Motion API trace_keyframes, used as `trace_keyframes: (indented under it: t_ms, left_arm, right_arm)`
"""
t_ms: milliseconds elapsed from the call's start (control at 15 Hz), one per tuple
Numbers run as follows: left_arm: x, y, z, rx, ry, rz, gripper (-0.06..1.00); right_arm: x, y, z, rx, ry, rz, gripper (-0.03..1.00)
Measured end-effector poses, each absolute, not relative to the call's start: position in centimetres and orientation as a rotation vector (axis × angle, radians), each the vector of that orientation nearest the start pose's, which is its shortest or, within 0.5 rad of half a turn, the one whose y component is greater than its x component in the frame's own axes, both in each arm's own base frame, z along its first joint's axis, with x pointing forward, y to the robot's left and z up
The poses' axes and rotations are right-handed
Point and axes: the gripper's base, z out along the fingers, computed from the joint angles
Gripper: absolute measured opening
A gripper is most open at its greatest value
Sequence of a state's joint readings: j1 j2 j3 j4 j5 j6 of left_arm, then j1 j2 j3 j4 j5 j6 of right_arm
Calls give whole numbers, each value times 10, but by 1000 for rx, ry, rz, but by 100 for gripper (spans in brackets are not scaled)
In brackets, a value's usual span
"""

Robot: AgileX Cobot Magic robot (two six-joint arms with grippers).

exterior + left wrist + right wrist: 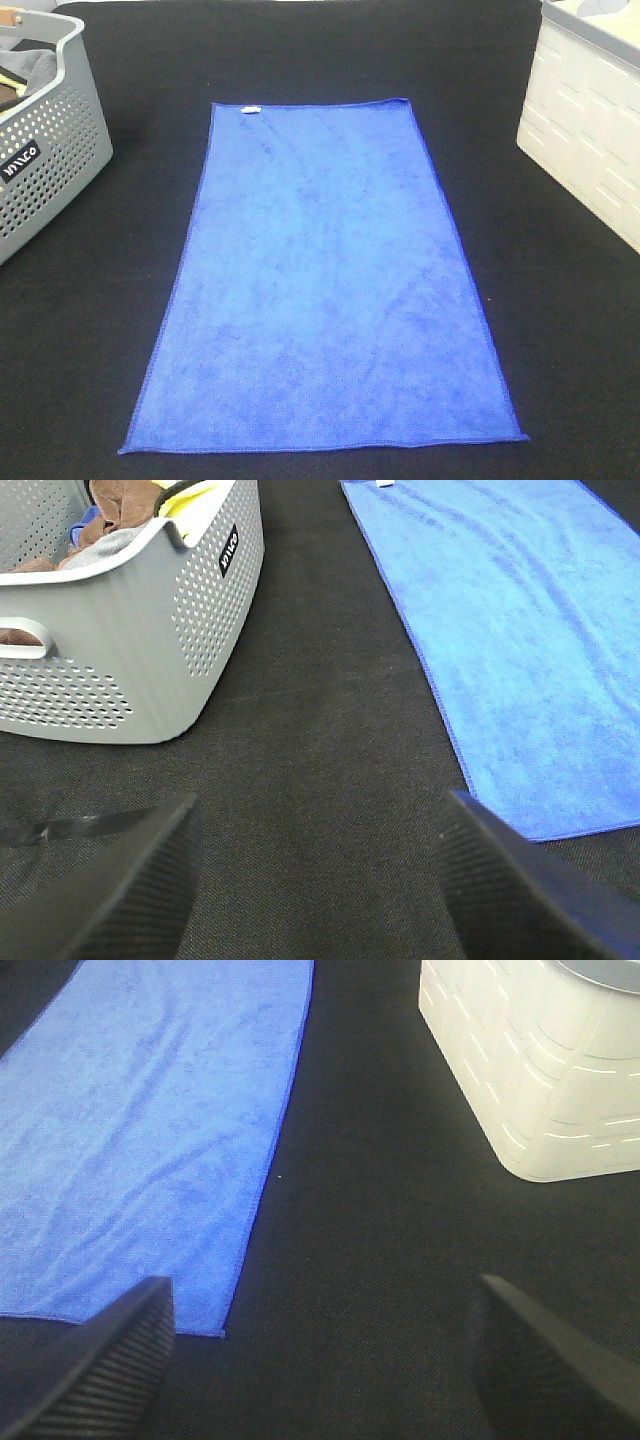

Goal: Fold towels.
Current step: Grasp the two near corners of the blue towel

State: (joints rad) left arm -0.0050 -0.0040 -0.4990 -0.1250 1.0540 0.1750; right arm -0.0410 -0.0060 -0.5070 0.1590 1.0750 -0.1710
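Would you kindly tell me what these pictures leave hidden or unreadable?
Grey basket: contents partly cut off by the frame edge, exterior high and left wrist views.
White crate: inside hidden by its wall, exterior high and right wrist views.
Tag on the towel: too small to read, exterior high view.
Left end effector, right end effector: wrist views crop all but fingertips.
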Motion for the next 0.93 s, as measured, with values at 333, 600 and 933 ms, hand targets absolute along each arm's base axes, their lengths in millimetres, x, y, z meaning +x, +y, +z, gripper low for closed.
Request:
trace_keyframes:
  t_ms: [333,600,933]
  left_arm:
    - [-6,-10,278,183,2017,-47,64]
    - [9,-16,301,55,1867,-221,64]
    - [86,-31,285,-162,2210,-558,64]
  right_arm:
    - [-7,13,279,-132,2030,63,76]
    - [10,13,294,-21,2021,140,75]
    - [88,18,280,108,2379,334,75]
